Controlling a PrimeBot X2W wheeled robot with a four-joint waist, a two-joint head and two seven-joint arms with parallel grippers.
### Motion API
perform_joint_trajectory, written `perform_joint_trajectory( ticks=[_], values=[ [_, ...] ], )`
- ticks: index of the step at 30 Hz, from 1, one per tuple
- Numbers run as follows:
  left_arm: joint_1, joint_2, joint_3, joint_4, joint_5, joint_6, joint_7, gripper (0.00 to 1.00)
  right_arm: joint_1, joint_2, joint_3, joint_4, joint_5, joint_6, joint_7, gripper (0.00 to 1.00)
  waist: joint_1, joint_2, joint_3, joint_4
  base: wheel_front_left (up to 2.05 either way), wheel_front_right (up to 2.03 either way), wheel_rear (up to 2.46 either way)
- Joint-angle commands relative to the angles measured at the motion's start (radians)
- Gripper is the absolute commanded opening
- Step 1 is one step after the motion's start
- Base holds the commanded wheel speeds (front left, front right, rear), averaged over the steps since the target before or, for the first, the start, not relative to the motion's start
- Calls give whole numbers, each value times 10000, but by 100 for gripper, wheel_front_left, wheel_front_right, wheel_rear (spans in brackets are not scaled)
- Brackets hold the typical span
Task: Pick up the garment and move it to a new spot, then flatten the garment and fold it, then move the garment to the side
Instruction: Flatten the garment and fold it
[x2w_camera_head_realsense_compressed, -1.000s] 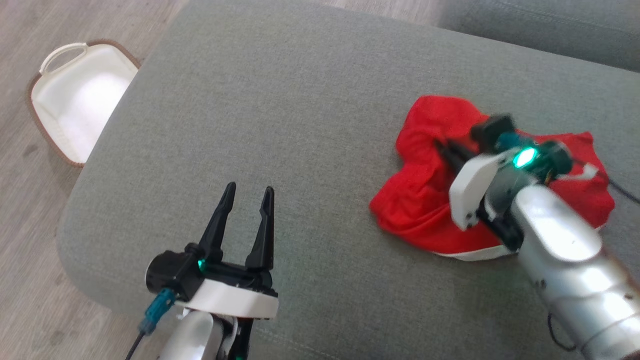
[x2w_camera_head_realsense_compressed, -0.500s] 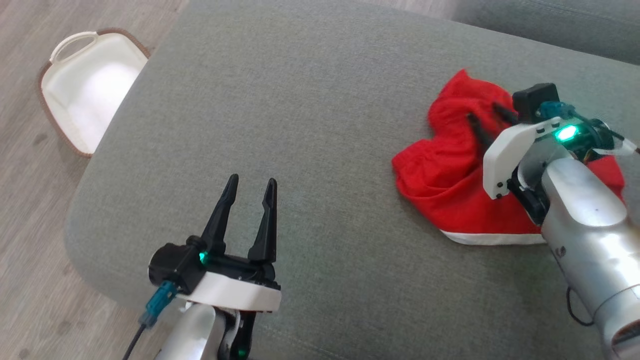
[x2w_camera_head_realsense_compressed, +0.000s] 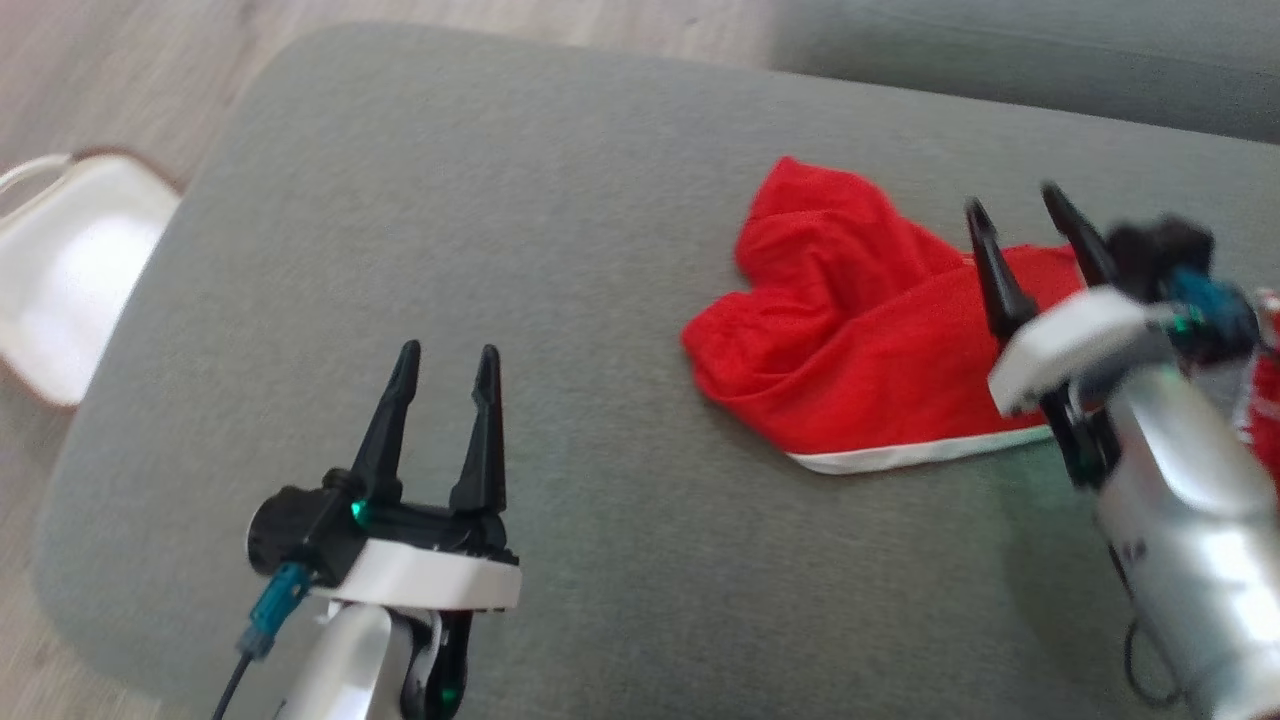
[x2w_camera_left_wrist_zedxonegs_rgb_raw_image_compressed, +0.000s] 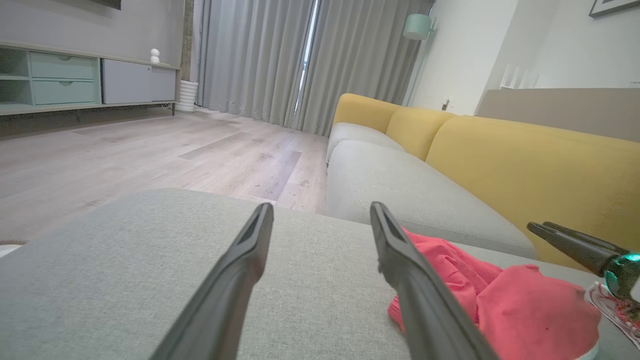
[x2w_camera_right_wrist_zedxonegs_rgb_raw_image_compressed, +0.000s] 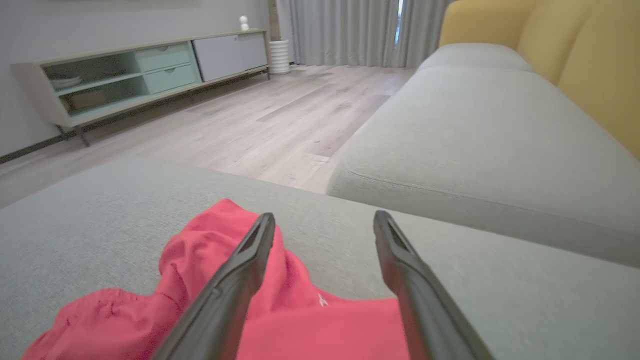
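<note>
Far left: left gripper (x2w_camera_head_realsense_compressed: 448, 350) wide open, empty, above cushion (x2w_camera_head_realsense_compressed: 600, 180). Right of centre: crumpled red garment (x2w_camera_head_realsense_compressed: 850, 340) lying on cushion. Far right: right gripper (x2w_camera_head_realsense_compressed: 1012, 198) spread wide, empty, above garment. Risk: pinching several bunched layers, spoiling flattening. From left wrist view: yellow sofa back (x2w_camera_left_wrist_zedxonegs_rgb_raw_image_compressed: 525, 165) beyond; from head view: garment's white hem (x2w_camera_head_realsense_compressed: 920, 452).

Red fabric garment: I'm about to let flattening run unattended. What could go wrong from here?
The red fabric garment lies bunched in folds, so a pinch by the open right gripper may catch several layers. The open left gripper hovers well apart from it, so one-sided pulling might drag it across the grey cushion rather than spread it.
</note>
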Motion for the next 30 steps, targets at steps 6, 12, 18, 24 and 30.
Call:
perform_joint_trajectory(
  ticks=[6,12,18,24,30],
  values=[
    [120,20,651,-374,239,-85,-80,100,1743,494,-1509,-1613,-234,-7,-296,100,0,0,-438,-1020,0,0,0],
    [224,20,806,-286,336,-192,-80,100,3488,1454,-2964,-3364,-945,-7,-309,100,0,0,-509,-1595,0,0,0],
    [198,20,743,-262,360,-262,-80,100,4557,1896,-3604,-4527,-1505,-7,195,100,0,0,-420,-1806,0,0,0],
    [38,20,567,-269,386,-320,-80,100,4631,1973,-4024,-4945,-1681,-7,964,100,0,0,-143,-1704,0,0,0],
    [-121,20,448,-194,379,-358,-80,100,4069,1977,-4493,-4108,-1718,-7,1682,100,0,0,119,-1415,0,0,0]
  ],
)
